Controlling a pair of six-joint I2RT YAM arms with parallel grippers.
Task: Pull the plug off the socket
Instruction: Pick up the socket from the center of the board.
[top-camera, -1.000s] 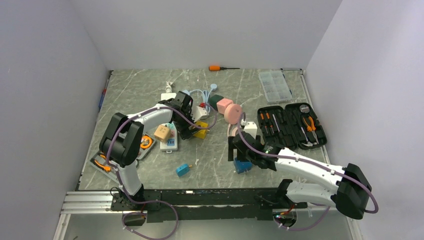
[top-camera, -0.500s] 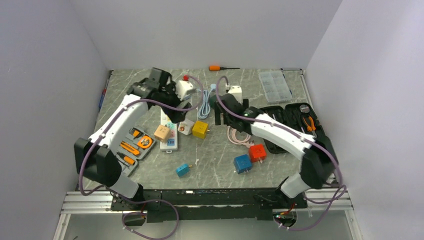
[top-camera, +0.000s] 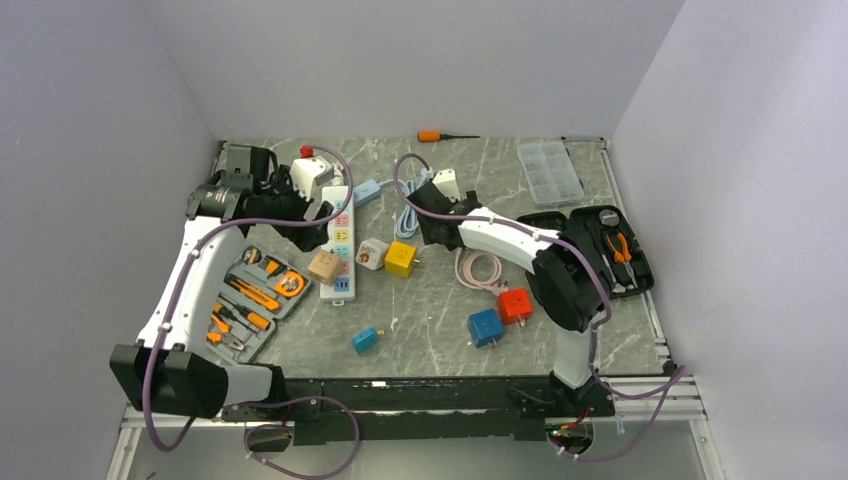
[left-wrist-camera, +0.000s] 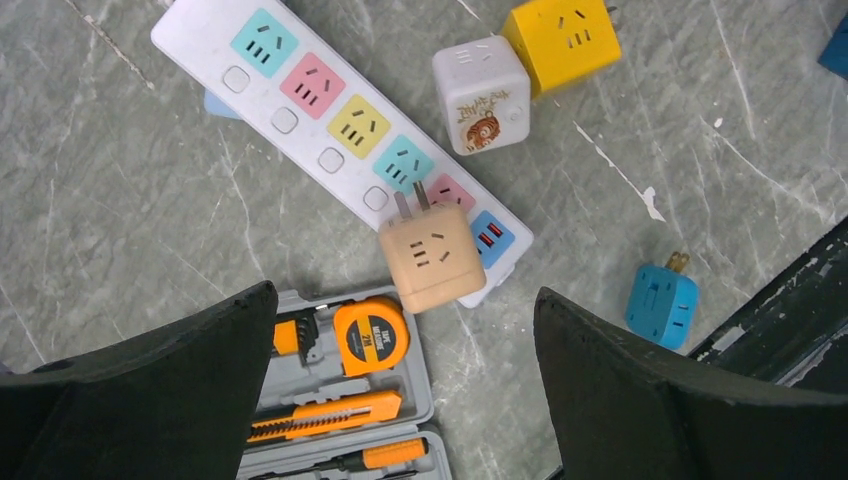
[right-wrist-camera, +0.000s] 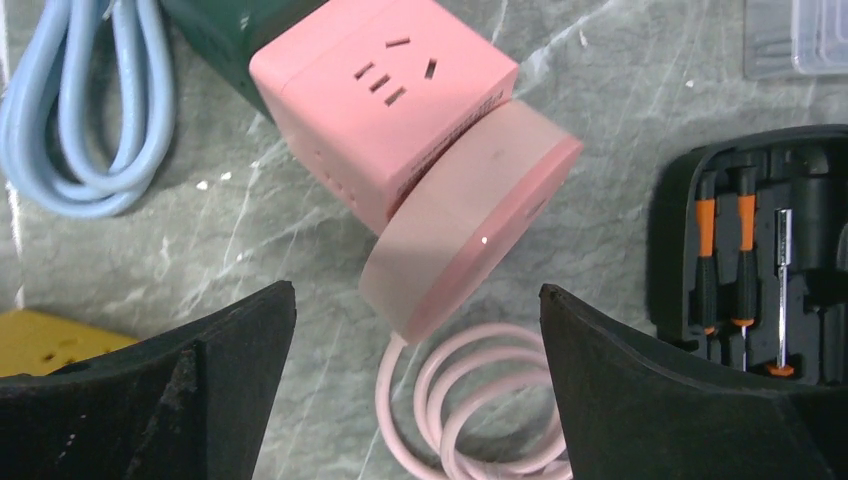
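Note:
The socket (top-camera: 339, 243), a long white strip with pastel outlets (left-wrist-camera: 322, 128), lies left of the table's middle. A tan cube plug (top-camera: 323, 265) rests on its side across the strip's near end (left-wrist-camera: 432, 262), its two metal prongs bare and pointing along the strip. My left gripper (top-camera: 318, 217) hovers high above that end, open, with the plug (left-wrist-camera: 405, 296) seen between its fingers and nothing held. My right gripper (top-camera: 432, 228) is open over a pink cube adapter (right-wrist-camera: 385, 95) and a pink round plug (right-wrist-camera: 470, 215), touching neither.
A white cube (top-camera: 372, 253), a yellow cube (top-camera: 401, 258), blue cubes (top-camera: 366, 340) (top-camera: 485, 327) and a red cube (top-camera: 516, 305) lie around. A grey tool case (top-camera: 243, 300) sits left, a black one (top-camera: 590, 250) right. A pink cable coil (top-camera: 480, 270) and a light-blue strip (top-camera: 365, 192) are near.
Both arms have moved: the left now stretches to the back left over the strip, the right reaches in toward the back middle. Both grippers stay open.

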